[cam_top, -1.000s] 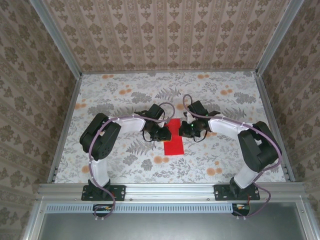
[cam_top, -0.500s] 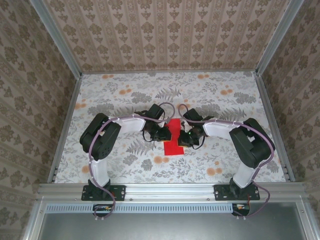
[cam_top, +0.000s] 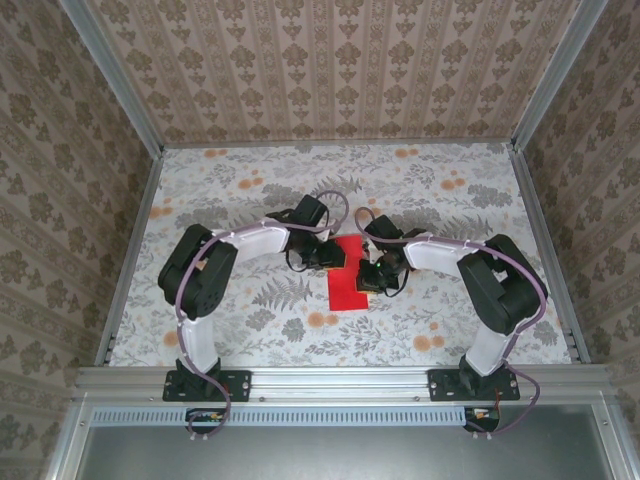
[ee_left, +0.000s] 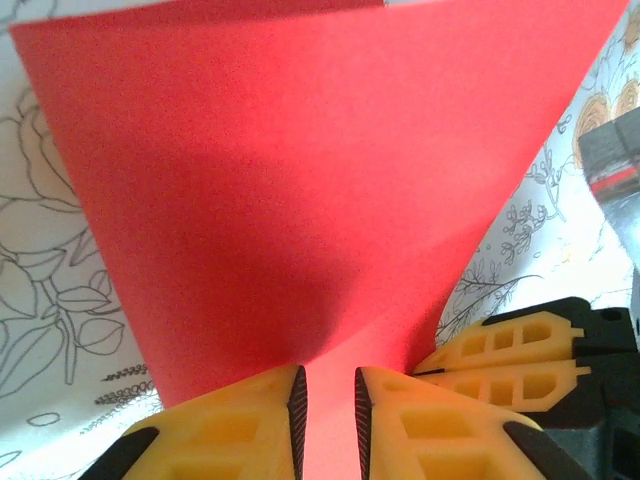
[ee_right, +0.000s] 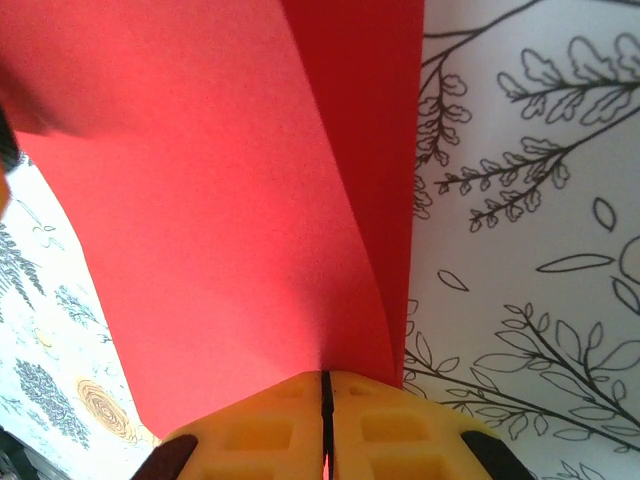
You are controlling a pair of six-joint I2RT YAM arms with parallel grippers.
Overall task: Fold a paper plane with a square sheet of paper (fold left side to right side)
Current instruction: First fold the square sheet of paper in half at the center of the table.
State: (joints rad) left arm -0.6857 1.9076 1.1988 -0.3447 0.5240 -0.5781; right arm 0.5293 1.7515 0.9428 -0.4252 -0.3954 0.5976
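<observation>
The square sheet of paper (cam_top: pixel 346 287) lies mid-table, bright red and folded over into a narrow upright rectangle. My left gripper (cam_top: pixel 335 257) sits at its upper left edge. In the left wrist view the sheet (ee_left: pixel 300 180) runs under my left gripper (ee_left: pixel 330 385), whose jaws stand a small gap apart with red paper showing between them. My right gripper (cam_top: pixel 368 278) is at the sheet's right edge. In the right wrist view it (ee_right: pixel 325 378) is shut on the upper layer of the sheet (ee_right: pixel 220 200), which curves up off the lower layer (ee_right: pixel 390 150).
The table (cam_top: pixel 240 190) has a flower-and-leaf print with orange blotches. Patterned walls (cam_top: pixel 340 70) close in the back and both sides, and a metal rail (cam_top: pixel 340 380) runs along the near edge. The right gripper's yellow fingers (ee_left: pixel 520 360) lie close beside my left gripper.
My right gripper has moved nearer, onto the sheet's right edge. My left gripper shifted slightly toward the far side and its jaws parted a little.
</observation>
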